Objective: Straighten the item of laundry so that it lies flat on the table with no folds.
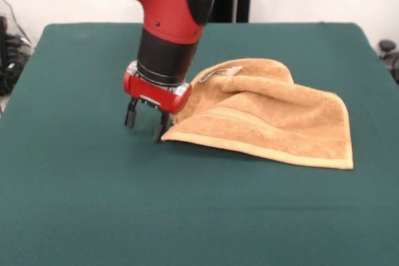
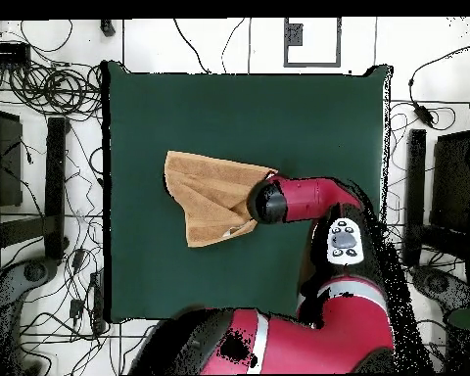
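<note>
While the arm reaches low over the cloth, the scene reads as follows.

Towel: the tan hand towel [image 1: 268, 119] lies on the green table [image 1: 75, 204], partly folded over itself, not flat.
Towel shape, front view: roughly triangular heap; the long hemmed edge runs along the near side, from a point by the gripper out to a square corner on the picture's right.
Towel fold: an upper layer is turned over on top, rounded at the far side; a woven band stripe runs parallel to the near hem.
Tag: small white care tag [image 1: 233, 71] shows on top of the fold, near the far edge.
Towel place, overhead view: towel [image 2: 208, 198] sits a little left of the table's middle, well clear of every table edge [image 2: 239, 93].
Arm: red and black arm [image 1: 168, 4] comes down to the towel's pointed end; in the overhead view its wrist [image 2: 270, 203] covers that end of the towel.
Gripper: gripper [image 1: 146, 121] points down, tips at or just above the felt.
Gripper fingers: two dark fingers [image 1: 130, 115] stand apart with a clear gap of green between them; nothing held between them.
Contact: the finger nearer the towel stands right at the towel's corner; touching or just beside, cannot tell.
Surroundings: cables and black stands [image 2: 55, 166] on the floor around the table in the overhead view.
</note>
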`<state>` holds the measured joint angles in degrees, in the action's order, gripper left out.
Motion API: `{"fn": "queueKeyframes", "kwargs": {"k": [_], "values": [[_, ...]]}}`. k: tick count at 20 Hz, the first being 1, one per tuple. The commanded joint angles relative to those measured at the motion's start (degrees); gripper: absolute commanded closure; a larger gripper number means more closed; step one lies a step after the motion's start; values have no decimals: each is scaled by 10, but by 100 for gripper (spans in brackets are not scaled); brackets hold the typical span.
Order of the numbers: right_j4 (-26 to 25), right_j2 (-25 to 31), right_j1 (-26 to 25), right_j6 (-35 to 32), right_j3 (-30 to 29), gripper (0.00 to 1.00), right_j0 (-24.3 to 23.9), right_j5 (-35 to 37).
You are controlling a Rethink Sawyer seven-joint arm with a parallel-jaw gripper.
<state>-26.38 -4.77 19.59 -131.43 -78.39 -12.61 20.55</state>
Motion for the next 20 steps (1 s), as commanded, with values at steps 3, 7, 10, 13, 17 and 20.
{"fn": "queueKeyframes", "kwargs": {"k": [3,7,10,13,17,20], "values": [[-17,165,25,199,-50,0,-133,86],[-33,178,39,187,-64,0,-141,94],[-46,184,44,182,-66,0,-142,106],[-62,185,41,170,-72,0,-145,96],[-69,211,25,181,-74,0,-168,99],[-72,219,23,172,-78,0,-171,101]]}}
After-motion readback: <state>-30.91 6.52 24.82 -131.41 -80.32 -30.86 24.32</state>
